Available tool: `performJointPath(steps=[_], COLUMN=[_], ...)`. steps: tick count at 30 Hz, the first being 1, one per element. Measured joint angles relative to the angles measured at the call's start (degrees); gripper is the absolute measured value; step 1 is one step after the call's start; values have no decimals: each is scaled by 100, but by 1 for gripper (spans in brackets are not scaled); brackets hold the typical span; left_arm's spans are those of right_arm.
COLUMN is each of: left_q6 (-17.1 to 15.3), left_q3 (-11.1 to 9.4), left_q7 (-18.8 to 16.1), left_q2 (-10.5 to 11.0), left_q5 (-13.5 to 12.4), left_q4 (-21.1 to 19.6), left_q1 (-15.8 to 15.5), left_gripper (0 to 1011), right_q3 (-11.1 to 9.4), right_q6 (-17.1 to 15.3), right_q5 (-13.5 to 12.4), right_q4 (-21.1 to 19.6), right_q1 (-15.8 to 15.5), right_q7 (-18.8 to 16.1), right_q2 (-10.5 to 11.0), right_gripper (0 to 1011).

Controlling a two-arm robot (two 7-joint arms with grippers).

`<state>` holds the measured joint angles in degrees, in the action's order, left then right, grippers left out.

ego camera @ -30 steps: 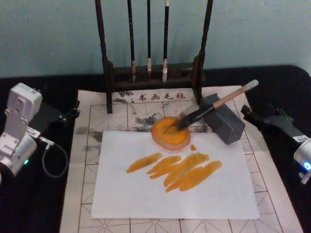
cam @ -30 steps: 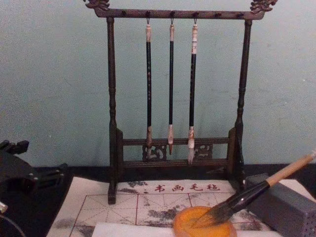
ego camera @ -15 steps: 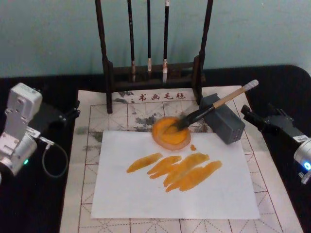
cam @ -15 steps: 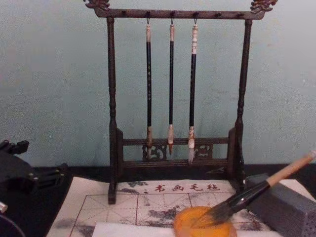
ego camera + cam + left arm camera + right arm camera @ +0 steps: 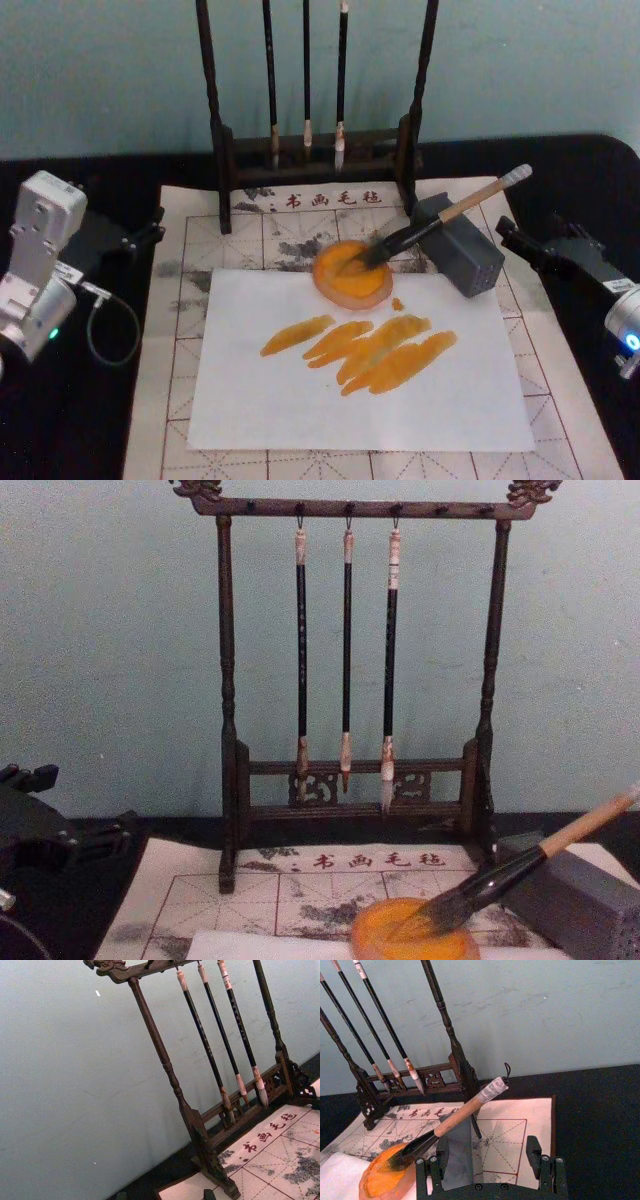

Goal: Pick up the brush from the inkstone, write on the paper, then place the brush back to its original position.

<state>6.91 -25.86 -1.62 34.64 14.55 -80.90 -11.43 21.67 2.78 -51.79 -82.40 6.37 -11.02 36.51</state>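
Note:
The brush (image 5: 440, 215) lies with its dark tuft in the round orange inkstone (image 5: 345, 288), and its tan handle leans up on a grey block (image 5: 465, 255). The chest view shows the brush (image 5: 520, 865) and the inkstone (image 5: 412, 942) low at the right. The white paper (image 5: 300, 400) lies in front of the inkstone and carries several orange strokes. My right gripper (image 5: 525, 240) stands open just right of the block, apart from the brush (image 5: 450, 1120); its fingers (image 5: 534, 1152) hold nothing. My left gripper (image 5: 145, 232) is parked open at the mat's left edge.
A dark wooden rack (image 5: 315, 150) with three thin hanging brushes (image 5: 345, 650) stands behind the inkstone. A cream mat (image 5: 190, 250) with red grid lines lies under the paper on the black table. A cable (image 5: 110, 330) loops beside my left arm.

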Motion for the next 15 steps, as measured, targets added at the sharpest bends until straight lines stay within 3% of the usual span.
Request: performJointPath(steps=[15], left_q6=[0], left_q3=[0], left_q7=[0], left_q2=[0], left_q5=[0], left_q4=[0], left_q1=[0], left_gripper=[1001], right_q3=[0], right_q6=[0], right_q5=[0], right_q4=[0], right_q1=[0], right_q7=[0], right_q2=[0], right_gripper=[1000])
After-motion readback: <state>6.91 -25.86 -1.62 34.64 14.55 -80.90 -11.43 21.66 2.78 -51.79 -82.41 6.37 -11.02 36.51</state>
